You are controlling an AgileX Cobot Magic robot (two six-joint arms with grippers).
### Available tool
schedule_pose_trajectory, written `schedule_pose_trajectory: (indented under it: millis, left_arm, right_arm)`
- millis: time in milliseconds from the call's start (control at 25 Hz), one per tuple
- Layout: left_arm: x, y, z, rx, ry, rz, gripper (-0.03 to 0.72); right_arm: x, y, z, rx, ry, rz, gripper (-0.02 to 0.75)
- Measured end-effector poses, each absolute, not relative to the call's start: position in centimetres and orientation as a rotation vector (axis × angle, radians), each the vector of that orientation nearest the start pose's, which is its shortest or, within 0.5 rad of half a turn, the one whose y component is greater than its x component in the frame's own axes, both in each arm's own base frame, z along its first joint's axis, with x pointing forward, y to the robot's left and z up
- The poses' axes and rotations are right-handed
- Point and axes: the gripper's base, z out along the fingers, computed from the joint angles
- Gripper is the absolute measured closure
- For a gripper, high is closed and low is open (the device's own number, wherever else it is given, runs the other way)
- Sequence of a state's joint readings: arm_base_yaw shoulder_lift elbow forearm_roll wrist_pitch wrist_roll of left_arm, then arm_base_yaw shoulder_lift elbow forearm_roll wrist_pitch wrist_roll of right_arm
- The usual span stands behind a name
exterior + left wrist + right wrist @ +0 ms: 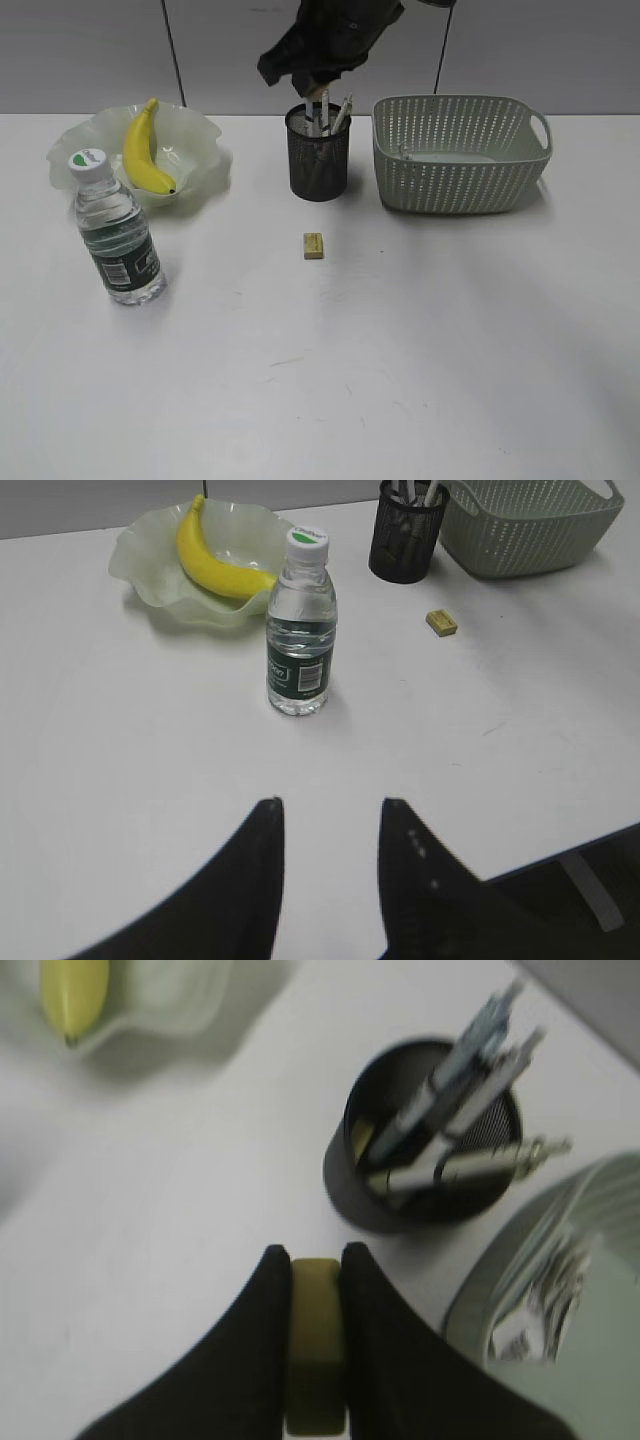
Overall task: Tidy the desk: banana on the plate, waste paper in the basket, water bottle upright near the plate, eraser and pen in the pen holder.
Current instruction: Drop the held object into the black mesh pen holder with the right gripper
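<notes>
The banana (143, 150) lies in the ruffled green plate (205, 135) at the back left. Just in front of the plate, the water bottle (116, 232) stands upright. Several pens (330, 112) stick out of the black mesh pen holder (319, 160). A small yellow eraser (314, 245) lies on the desk in front of the holder. My right gripper (318, 60) hangs dark above the holder. In the right wrist view that gripper (312, 1252) is shut on an olive-yellow eraser (315, 1340). Waste paper (530, 1310) lies in the basket (460, 150). My left gripper (330, 802) is open over bare desk.
The basket stands right of the pen holder with a narrow gap between them. A yellowish piece (360, 1140) shows inside the holder among the pens. The white desk (400, 350) runs wide toward the front and right. The desk's near edge (560, 845) shows in the left wrist view.
</notes>
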State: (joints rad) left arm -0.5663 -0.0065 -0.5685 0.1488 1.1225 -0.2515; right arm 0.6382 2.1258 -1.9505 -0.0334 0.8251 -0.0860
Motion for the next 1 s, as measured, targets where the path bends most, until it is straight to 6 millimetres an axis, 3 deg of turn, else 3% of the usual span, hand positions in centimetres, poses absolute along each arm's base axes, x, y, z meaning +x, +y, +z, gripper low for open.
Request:
schedule_pose_trajectory:
  millis: [120, 400, 680, 1000]
  left_arm:
    - [-0.8, 2.0, 29.1, 0.301, 2.017, -0.340, 0.447]
    - [-0.8, 2.0, 29.1, 0.301, 2.017, -0.340, 0.447]
    - [-0.8, 2.0, 29.1, 0.301, 2.017, -0.340, 0.447]
    - [-0.8, 2.0, 29.1, 0.301, 2.017, -0.340, 0.447]
  right_arm:
    - [40.9, 29.3, 26.3, -0.857, 2.231, 0.209, 0.619]
    - [44.7, 28.3, 20.7, -0.764, 2.211, 0.206, 0.619]
    - [45.6, 28.2, 19.2, -0.707, 2.201, 0.250, 0.605]
    - [45.5, 28.3, 19.2, -0.692, 2.212, 0.268, 0.272]
